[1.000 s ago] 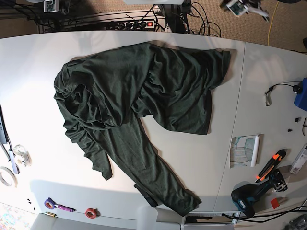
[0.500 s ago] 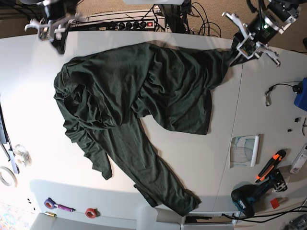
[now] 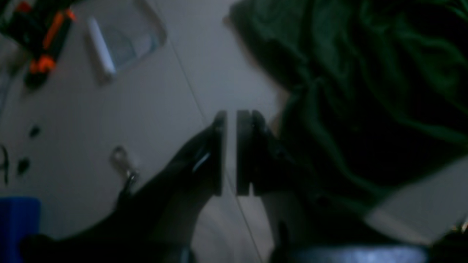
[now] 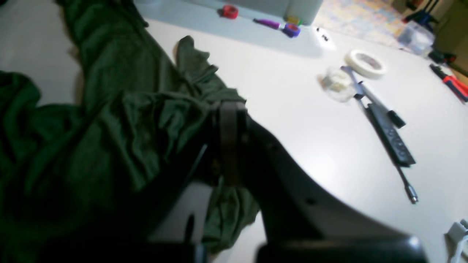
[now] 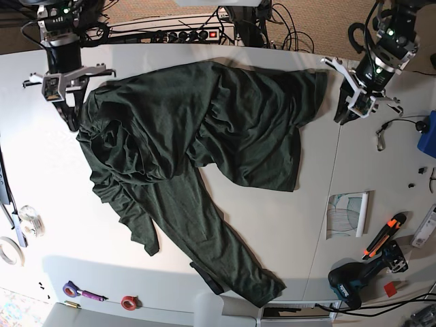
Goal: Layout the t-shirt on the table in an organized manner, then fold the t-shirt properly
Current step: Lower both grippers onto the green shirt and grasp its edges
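The base view is bright and sharp, lit evenly from above, with soft shadows edging the dark green t-shirt [image 5: 157,129] on the white table [image 5: 272,225]. The left wrist view is dim and blurred throughout. The right wrist view is brighter but soft — glare near the masking tape roll [image 4: 365,64].

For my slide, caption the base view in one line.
Crumpled green t-shirt on white table, flanked by right gripper and left gripper.
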Tool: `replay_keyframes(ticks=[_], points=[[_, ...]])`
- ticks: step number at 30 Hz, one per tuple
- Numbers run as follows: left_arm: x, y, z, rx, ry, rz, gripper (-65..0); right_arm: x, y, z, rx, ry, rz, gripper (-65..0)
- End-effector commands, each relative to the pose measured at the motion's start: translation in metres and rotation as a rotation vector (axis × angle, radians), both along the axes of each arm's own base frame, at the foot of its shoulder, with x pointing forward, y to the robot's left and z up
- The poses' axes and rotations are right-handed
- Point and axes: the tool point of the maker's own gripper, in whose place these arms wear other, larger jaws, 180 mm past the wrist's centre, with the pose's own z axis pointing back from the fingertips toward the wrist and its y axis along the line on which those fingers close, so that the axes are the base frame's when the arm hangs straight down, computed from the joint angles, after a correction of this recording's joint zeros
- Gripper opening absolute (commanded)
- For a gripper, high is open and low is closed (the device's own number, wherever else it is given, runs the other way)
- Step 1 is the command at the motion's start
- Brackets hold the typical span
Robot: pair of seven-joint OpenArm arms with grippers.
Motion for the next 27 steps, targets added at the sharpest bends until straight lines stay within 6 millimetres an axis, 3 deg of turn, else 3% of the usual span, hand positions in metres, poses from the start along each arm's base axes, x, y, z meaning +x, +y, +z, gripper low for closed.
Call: replay_keyframes(ticks=[1, 8, 12, 15, 17, 20, 24, 27], points=[[0.01, 0.001, 0.011, -0.02, -0.06, 0.004, -58.8, 0.002, 0.002, 0.012, -0.004, -0.042, 0.01, -65.0], [0.04, -0.012, 0.016, -0.212, -0.078, -0.063, -58.7, -0.002, 0.002, -0.005, 0.078, -0.001, -0.087, -65.0], [0.051, -0.017, 0.018, -0.265, -0.054, -0.093, -58.7, 0.003, 0.003, -0.013, -0.054, 0.051, -0.088, -65.0], [0.056, -0.014, 0.016, -0.295, -0.049, -0.082, -55.6, 0.009, 0.024, -0.022, -0.145, 0.099, 0.01, -47.6], [0.057, -0.014, 0.013, -0.308, -0.036, -0.089, -47.5, 0.013, 0.04, -0.025, -0.164, 0.103, 0.06, -39.1], [0.058, -0.018, 0.005, -0.324, -0.014, -0.09, -37.6, 0.021, 0.069, -0.027, -0.191, 0.087, 0.119, -37.0], [0.053, -0.032, -0.009, -0.335, 0.032, -0.105, -37.5, 0.041, 0.101, -0.042, -0.176, 0.079, 0.16, -30.8], [0.047, -0.046, -0.018, -0.319, 0.058, -0.136, -37.5, 0.061, 0.113, -0.062, -0.148, 0.094, 0.153, -30.8]])
